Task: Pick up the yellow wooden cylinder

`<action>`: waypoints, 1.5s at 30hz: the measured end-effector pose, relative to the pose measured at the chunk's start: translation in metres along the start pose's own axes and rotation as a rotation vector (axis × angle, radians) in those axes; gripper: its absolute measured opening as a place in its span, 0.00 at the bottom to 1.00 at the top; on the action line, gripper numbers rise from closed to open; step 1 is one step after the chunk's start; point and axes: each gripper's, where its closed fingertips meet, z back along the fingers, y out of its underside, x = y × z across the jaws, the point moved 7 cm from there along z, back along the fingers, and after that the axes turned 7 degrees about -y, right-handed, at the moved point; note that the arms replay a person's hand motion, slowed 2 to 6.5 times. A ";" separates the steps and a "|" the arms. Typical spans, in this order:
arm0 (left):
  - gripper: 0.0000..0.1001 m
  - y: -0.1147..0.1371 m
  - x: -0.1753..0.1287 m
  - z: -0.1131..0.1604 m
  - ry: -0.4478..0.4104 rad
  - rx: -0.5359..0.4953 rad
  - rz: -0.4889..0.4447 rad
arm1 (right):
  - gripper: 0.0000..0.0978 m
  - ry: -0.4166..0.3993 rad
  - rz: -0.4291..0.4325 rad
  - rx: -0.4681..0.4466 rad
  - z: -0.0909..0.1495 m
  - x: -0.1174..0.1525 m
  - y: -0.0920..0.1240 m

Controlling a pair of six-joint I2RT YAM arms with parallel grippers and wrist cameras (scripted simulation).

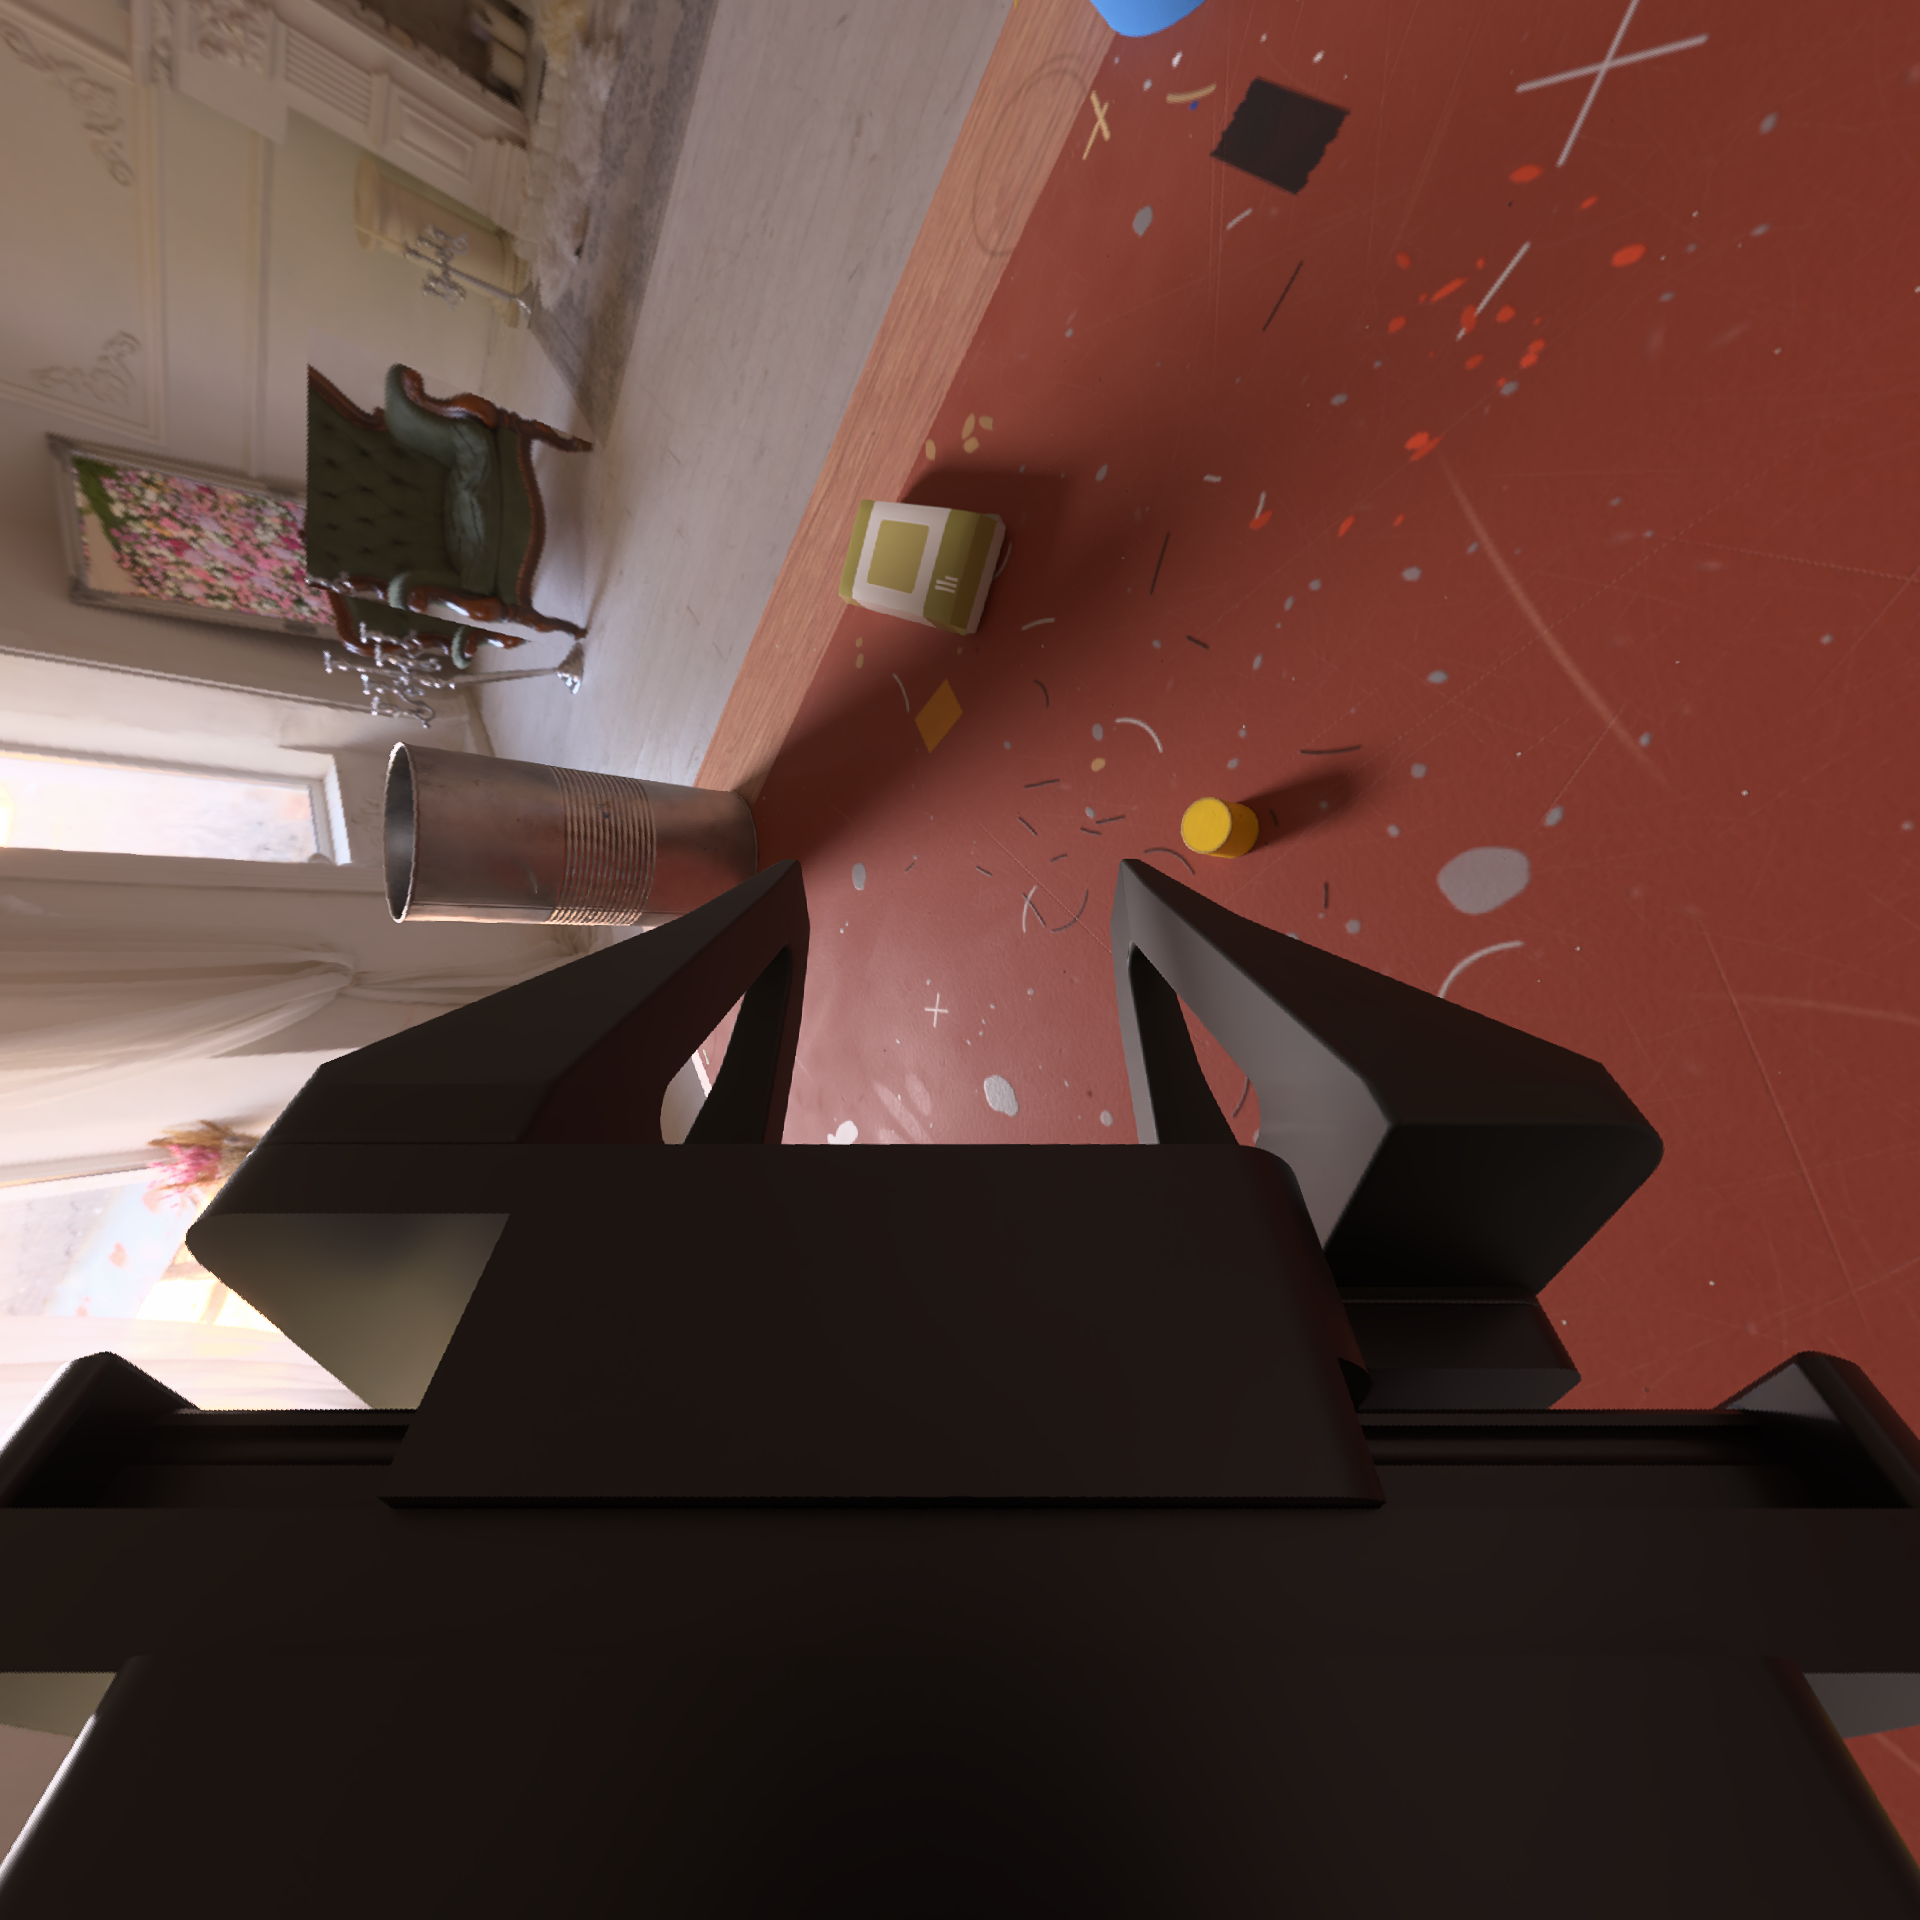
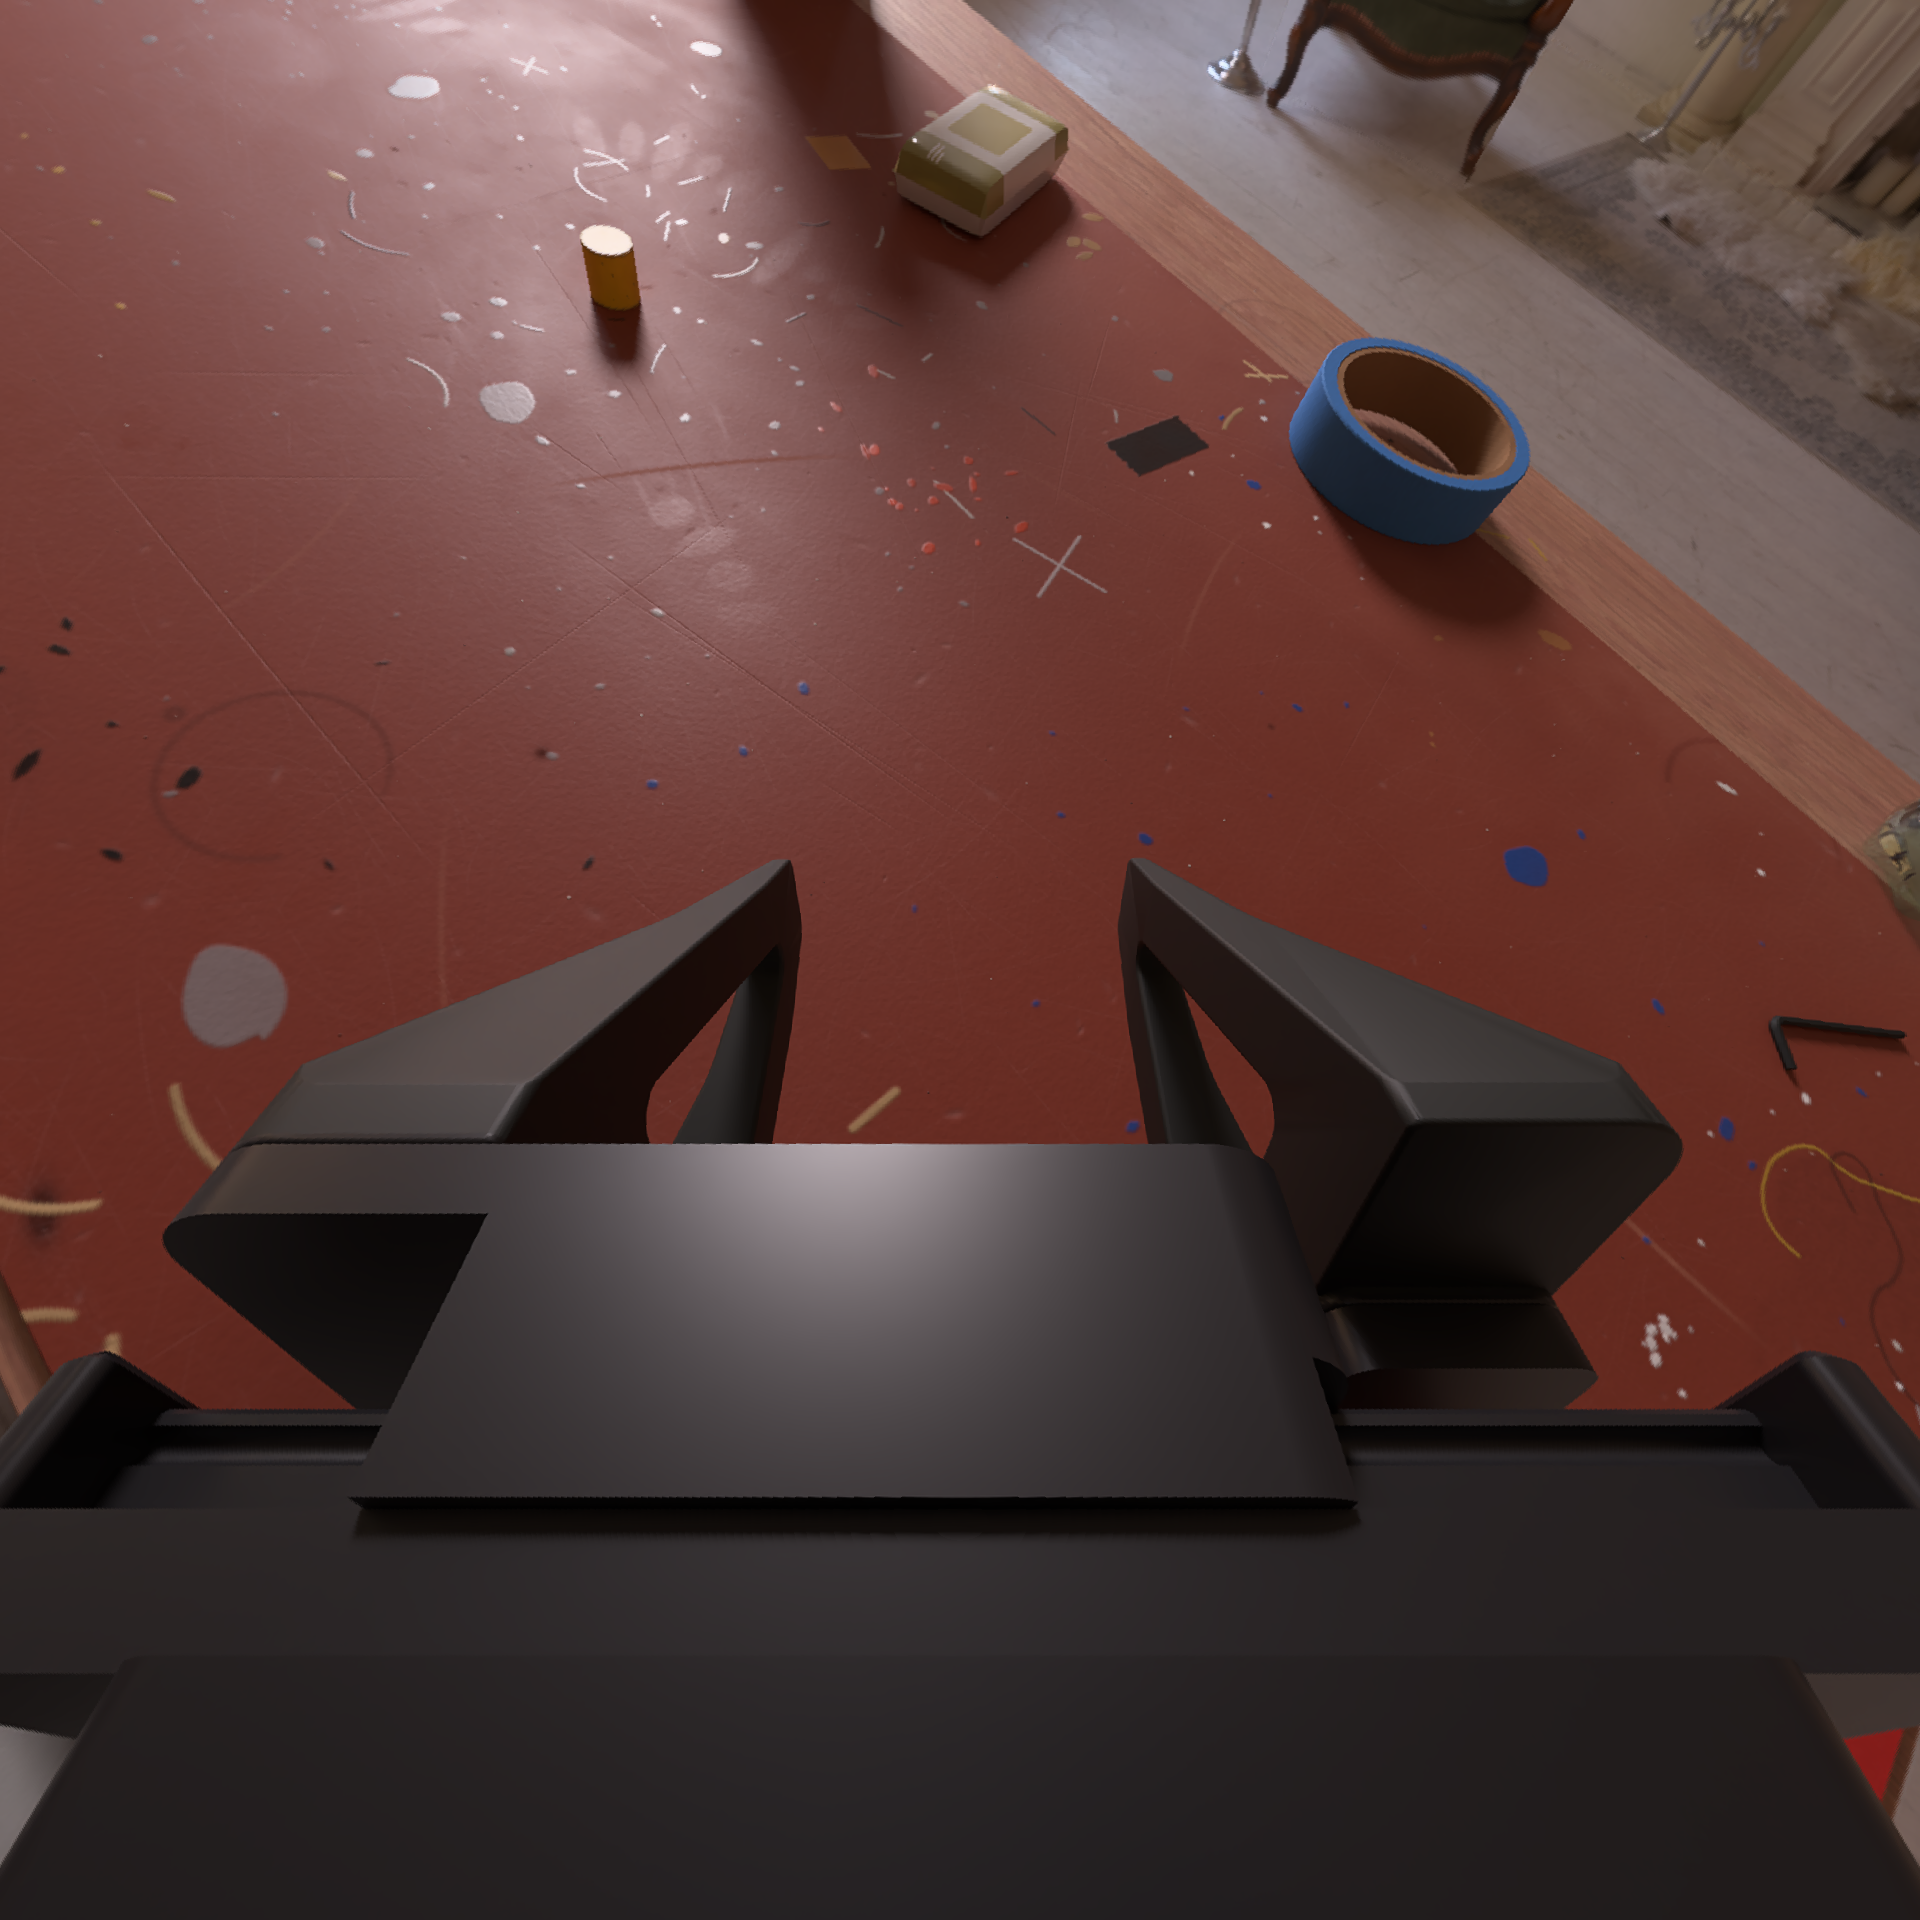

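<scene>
Red-brown table [image 2: 727,644] fills most of both views, speckled with paint marks, wooden edge strip running along its border. Left gripper [image 1: 961,883] takes up the lower half of the left wrist view, black, jaws spread wide, nothing between them, only bare table in the gap. Right gripper [image 2: 961,883] same in the right wrist view: jaws wide apart, empty, held above the table.

Metal bin [image 1: 561,836] at centre left of the left wrist view, standing on the table at its edge. Green armchair [image 1: 436,509] in the upper left of that view, off the table.

Blue tape roll [image 2: 1408,457] at right of upper-middle in the right wrist view, lying flat beside the wooden edge. Olive and white box [image 2: 982,156] at top centre there, near the same edge; in the left wrist view it sits upper centre [image 1: 920,566].

Yellow wooden cylinder [image 1: 1218,827] stands upright on the table, just above and right of the left gripper's right fingertip, not touching. In the right wrist view it is upper left [image 2: 609,267], well apart from the right gripper, left of the box.

Black hex key [image 2: 1829,1039] at the right edge, on the table.
</scene>
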 end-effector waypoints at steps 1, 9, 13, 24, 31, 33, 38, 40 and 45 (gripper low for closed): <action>0.50 0.001 0.000 0.000 0.005 0.003 0.000 | 0.53 0.003 0.001 -0.002 0.000 0.000 -0.001; 0.50 0.007 -0.001 -0.004 0.033 0.029 -0.003 | 0.53 0.040 0.038 -0.001 -0.003 0.000 0.003; 0.50 0.011 -0.004 -0.006 0.052 0.045 -0.007 | 0.54 0.059 0.054 0.035 -0.008 -0.005 0.012; 0.51 0.020 -0.005 -0.008 0.075 0.079 -0.003 | 0.55 0.046 0.032 0.090 -0.019 -0.011 0.031; 0.50 0.028 0.002 -0.005 0.066 0.083 0.026 | 0.55 0.062 0.098 0.104 -0.021 -0.013 0.030; 0.50 0.030 0.004 -0.005 0.064 0.085 0.034 | 0.55 0.064 0.115 0.112 -0.023 -0.012 0.031; 0.50 0.034 0.005 -0.005 0.066 0.092 0.046 | 0.56 0.066 0.138 0.130 -0.025 -0.012 0.036; 0.50 0.036 0.004 -0.006 0.070 0.095 0.049 | 0.56 0.070 0.147 0.135 -0.026 -0.013 0.037; 0.50 0.040 0.003 -0.009 0.080 0.103 0.057 | 0.56 0.084 0.169 0.140 -0.026 -0.017 0.038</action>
